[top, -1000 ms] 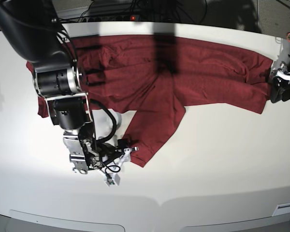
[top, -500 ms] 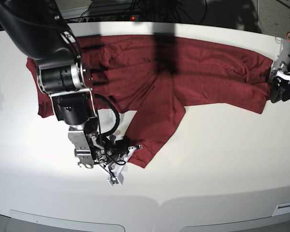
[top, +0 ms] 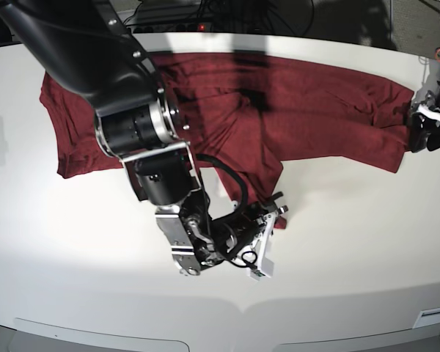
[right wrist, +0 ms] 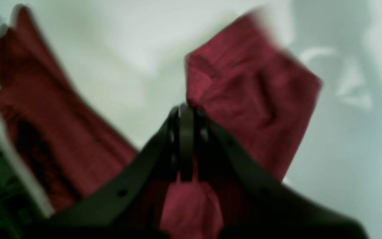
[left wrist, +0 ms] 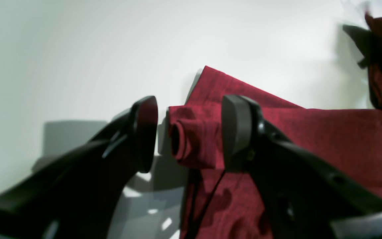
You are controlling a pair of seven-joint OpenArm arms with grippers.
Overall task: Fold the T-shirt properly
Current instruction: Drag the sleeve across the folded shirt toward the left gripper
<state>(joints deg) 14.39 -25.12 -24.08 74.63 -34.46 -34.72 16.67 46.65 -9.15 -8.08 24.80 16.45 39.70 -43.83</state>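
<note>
My right end effector [right wrist: 186,114] is clamped shut on the sleeve end of the plain dark red, thin-fabric long-sleeved T-shirt [top: 308,110]; my left end effector [left wrist: 187,132] gapes wide around a rolled cuff, gripping nothing. By my reckoning the folding has barely begun: the body lies spread on the white table [top: 352,249], its long axis running from my left end effector across the table.

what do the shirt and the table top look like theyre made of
T-shirt: thin, soft woven or knit cloth, matte maroon; it wrinkles and its cuff rolls into a tube.
Table: smooth, hard white surface, faintly glossy, likely laminate or painted board; it shows soft shadows.
</note>
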